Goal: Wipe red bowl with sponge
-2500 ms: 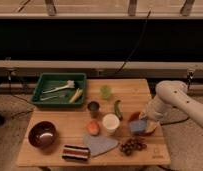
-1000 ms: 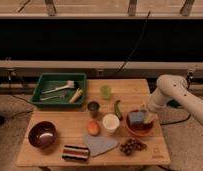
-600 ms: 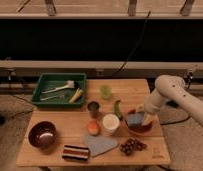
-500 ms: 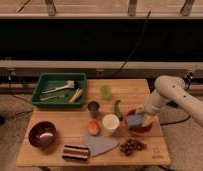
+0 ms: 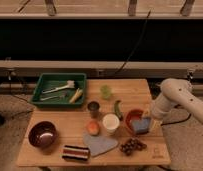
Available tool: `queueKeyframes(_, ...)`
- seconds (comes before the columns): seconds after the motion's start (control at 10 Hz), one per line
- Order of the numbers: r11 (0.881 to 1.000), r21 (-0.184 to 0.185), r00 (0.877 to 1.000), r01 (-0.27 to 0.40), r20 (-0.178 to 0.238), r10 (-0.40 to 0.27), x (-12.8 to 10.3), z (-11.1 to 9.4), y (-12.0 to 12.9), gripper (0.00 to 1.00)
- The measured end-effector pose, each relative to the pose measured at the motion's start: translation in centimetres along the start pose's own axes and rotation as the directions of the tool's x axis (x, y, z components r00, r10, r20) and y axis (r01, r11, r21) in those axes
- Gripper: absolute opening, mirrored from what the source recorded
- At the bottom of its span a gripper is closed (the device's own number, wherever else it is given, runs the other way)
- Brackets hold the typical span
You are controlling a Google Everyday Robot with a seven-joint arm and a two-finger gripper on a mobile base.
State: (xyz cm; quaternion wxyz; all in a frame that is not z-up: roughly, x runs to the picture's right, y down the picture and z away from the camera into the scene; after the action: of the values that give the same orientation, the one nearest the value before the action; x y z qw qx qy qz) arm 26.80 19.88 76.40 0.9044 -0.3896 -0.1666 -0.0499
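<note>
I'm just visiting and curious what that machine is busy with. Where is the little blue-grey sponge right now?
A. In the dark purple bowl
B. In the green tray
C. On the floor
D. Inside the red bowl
D: the sponge lies inside the red bowl at the table's right side, with the gripper at it.

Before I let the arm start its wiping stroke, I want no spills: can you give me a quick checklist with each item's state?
1. Small blue-grey block sponge inside the round orange-red bowl: ok.
2. Gripper at the bowl's right rim, over the sponge: ok.
3. Firm grip on sponge: cannot tell.
4. Bowl fully on the wooden table, away from the edge: ok.
5. Room around the bowl: not ok; white cup sits close on its left, dark grape bunch just in front.
</note>
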Motion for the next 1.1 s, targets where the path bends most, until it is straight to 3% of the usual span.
queueKeyframes(0.2, 1.0, 0.007, 0.999, -0.019, -0.028, 0.019, 1.3, -0.3, 0.3, 0.0)
queueKeyframes(0.3, 0.999, 0.024, 0.998, -0.036, -0.041, 0.037, 2.0, -0.5, -0.1, 0.05)
queueKeyframes(0.7, 0.996, 0.069, 0.997, -0.058, -0.048, 0.062, 2.8, -0.4, -2.8, 0.43)
queueKeyframes(0.9, 0.995, 0.088, 0.998, -0.048, -0.034, 0.052, 2.0, -0.1, -4.3, 0.61)
queueKeyframes(1.1, 0.996, 0.086, 0.999, -0.03, -0.008, 0.031, 0.7, 0.3, -4.7, 0.62)
